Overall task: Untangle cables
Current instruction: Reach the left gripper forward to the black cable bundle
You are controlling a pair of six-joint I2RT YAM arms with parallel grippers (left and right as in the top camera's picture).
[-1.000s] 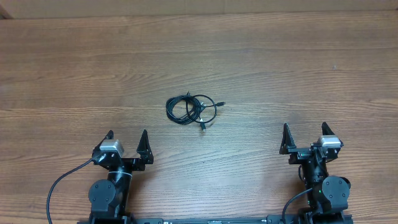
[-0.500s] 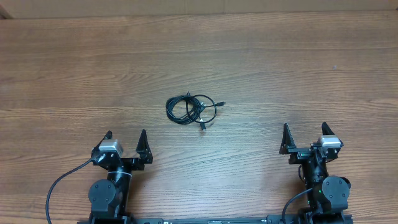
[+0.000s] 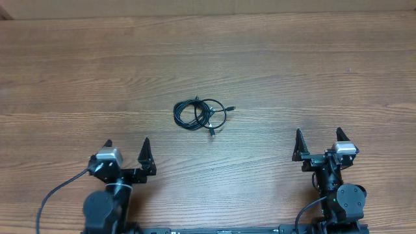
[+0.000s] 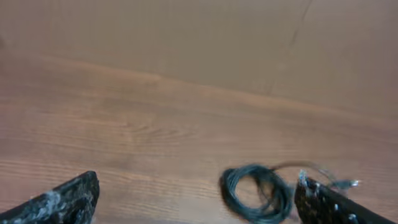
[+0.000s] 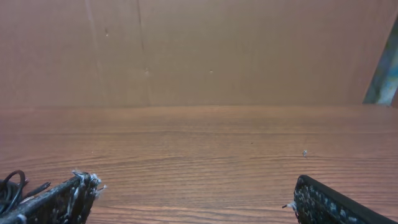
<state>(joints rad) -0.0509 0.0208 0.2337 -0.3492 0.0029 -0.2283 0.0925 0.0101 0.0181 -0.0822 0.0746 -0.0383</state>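
Note:
The cables [image 3: 200, 114] lie as one small black tangle of overlapping loops with plug ends near the middle of the wooden table. In the left wrist view the cables [image 4: 258, 193] sit ahead, close to the right fingertip. My left gripper [image 3: 126, 144] is open at the near left, well short of the tangle, with nothing between its fingers. My right gripper [image 3: 318, 134] is open at the near right, far from the tangle. In the right wrist view only a bit of the cables [image 5: 13, 186] shows at the left edge, and the gripper [image 5: 196, 190] holds nothing.
The wooden table [image 3: 312, 71] spreads wide on all sides. A brown wall [image 5: 205, 50] stands behind its far edge. Thick black wires [image 3: 58, 192] run from the arm bases at the near edge.
My left arm has shifted a little to the left and toward the near edge. The right arm and the cables have not moved.

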